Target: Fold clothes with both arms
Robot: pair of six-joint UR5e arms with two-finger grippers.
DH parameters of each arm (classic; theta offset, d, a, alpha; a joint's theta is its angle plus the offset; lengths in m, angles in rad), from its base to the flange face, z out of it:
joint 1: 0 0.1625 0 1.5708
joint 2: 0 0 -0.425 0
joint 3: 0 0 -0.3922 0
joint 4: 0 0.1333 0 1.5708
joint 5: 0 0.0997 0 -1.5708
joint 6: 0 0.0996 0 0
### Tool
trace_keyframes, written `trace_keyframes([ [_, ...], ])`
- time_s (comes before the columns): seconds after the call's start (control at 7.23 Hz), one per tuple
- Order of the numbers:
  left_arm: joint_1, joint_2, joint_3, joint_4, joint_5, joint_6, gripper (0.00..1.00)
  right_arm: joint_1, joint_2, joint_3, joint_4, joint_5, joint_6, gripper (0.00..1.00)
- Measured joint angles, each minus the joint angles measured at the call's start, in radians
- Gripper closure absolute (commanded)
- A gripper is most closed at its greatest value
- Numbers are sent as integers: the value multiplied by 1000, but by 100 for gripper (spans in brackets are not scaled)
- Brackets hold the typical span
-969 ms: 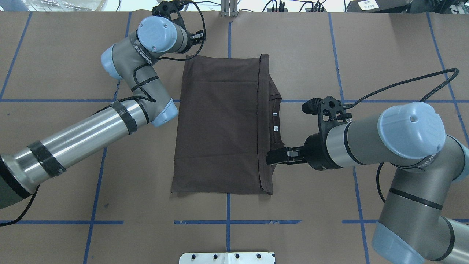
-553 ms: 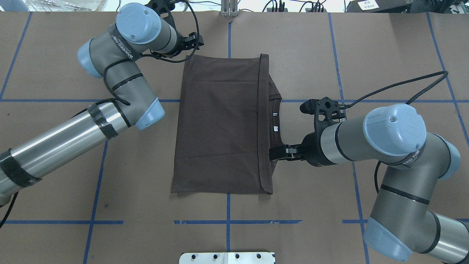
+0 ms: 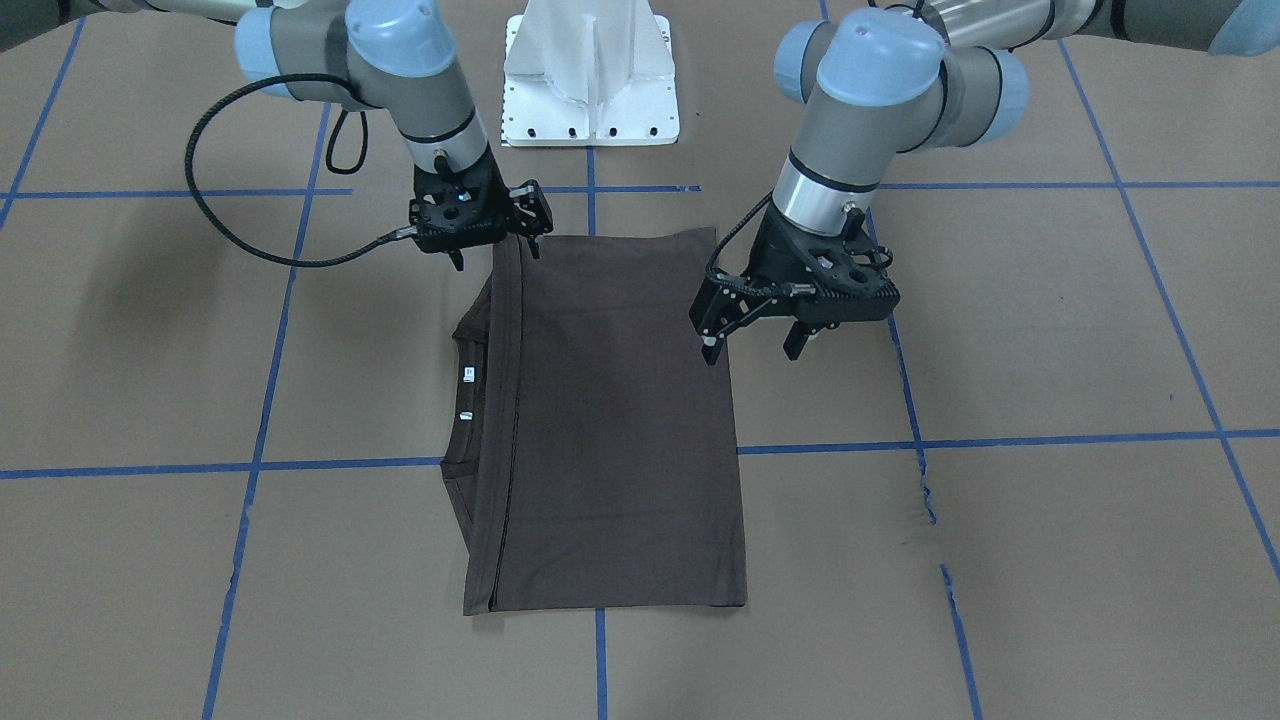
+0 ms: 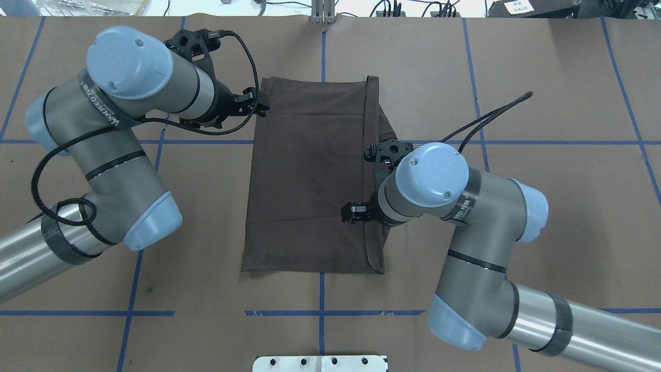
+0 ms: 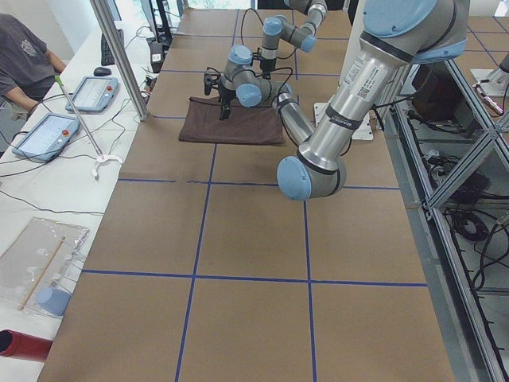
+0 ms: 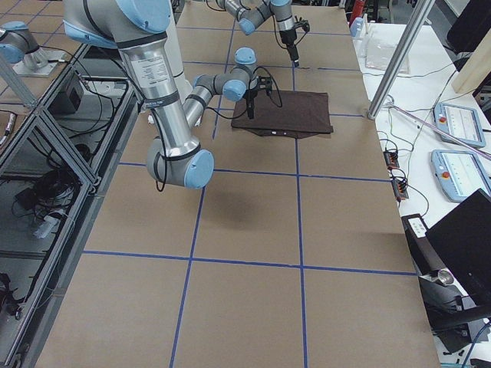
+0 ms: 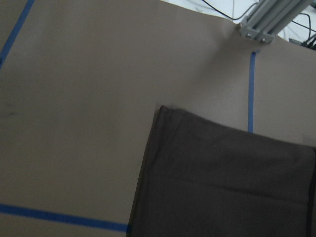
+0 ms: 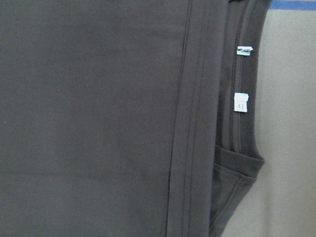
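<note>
The dark brown T-shirt [image 4: 304,175] lies folded into a flat rectangle on the paper-covered table, its collar and white labels [image 3: 466,375] on the side of the right arm. My left gripper [image 3: 750,350] hangs open above the shirt's left edge and holds nothing; it also shows at that edge from overhead [image 4: 260,103]. My right gripper [image 3: 530,225] hovers open over the collar-side edge, apart from the cloth, and its wrist hides the collar from overhead [image 4: 347,214]. The right wrist view shows the T-shirt [image 8: 98,118] and labels [image 8: 241,101] from above, with no fingers in frame.
The white pedestal base [image 3: 590,100] stands at the robot's side of the table. Blue tape lines grid the brown paper. A black cable [image 3: 230,215] loops off the right wrist. A person [image 5: 24,48] sits at a side bench with tablets [image 5: 44,135].
The left arm has risen and the right arm has come down toward the shirt. The left gripper drew back from the far corner along the left edge. The right gripper moved from the collar-side edge inward over the cloth. The shirt lies unchanged.
</note>
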Motion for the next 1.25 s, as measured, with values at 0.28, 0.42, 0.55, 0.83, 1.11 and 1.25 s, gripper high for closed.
trace_keyframes([
  [0.28,15,27,-44,8,-3,0,0,-44,77,-80,-109,-27,-2,0],
  [0.42,16,34,-47,8,-3,-1,0,-60,92,-92,-167,-29,-2,0],
  [0.55,18,37,-47,7,-4,-1,0,-71,95,-96,-210,-29,-3,0],
  [0.83,20,39,-44,3,-6,-2,0,-83,90,-99,-262,-27,-5,0],
  [1.11,21,40,-39,-2,-6,-2,0,-95,86,-107,-277,-27,-6,0],
  [1.25,21,40,-37,-3,-5,-2,0,-96,84,-109,-279,-26,-7,0],
])
